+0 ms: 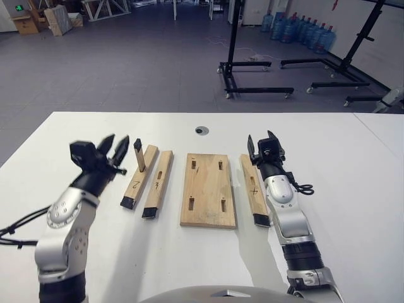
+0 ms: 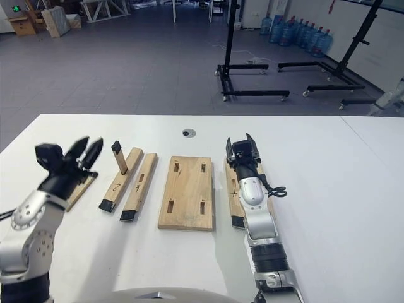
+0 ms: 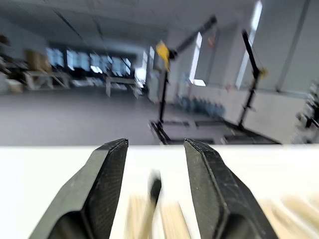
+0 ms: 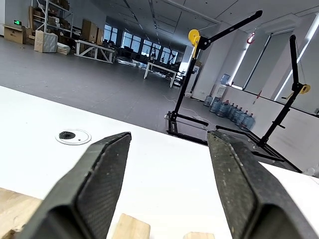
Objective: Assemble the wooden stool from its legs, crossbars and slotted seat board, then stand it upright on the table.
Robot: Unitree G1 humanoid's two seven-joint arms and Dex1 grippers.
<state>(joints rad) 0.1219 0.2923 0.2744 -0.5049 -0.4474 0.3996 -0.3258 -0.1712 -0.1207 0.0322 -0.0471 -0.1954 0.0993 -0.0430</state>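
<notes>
Assembly appears barely begun: the slotted seat board (image 1: 208, 189) lies flat on the table (image 1: 353, 164), legs (image 1: 158, 183) loose either side of it, one crossbar (image 1: 139, 154) upright on a leg left of it, while the left claw (image 1: 117, 143) and right claw (image 1: 261, 137) hover wide and empty.

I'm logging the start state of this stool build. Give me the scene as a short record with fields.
seat board: flat at centre of table, slots empty
outer left leg: flat, left of board
inner left leg: flat, between it and board
short piece: black-tipped, standing on outer left leg
right leg: flat beside board, partly hidden
left gripper: open, empty, above table left of legs
right gripper: open, empty, over right leg's far end
</notes>
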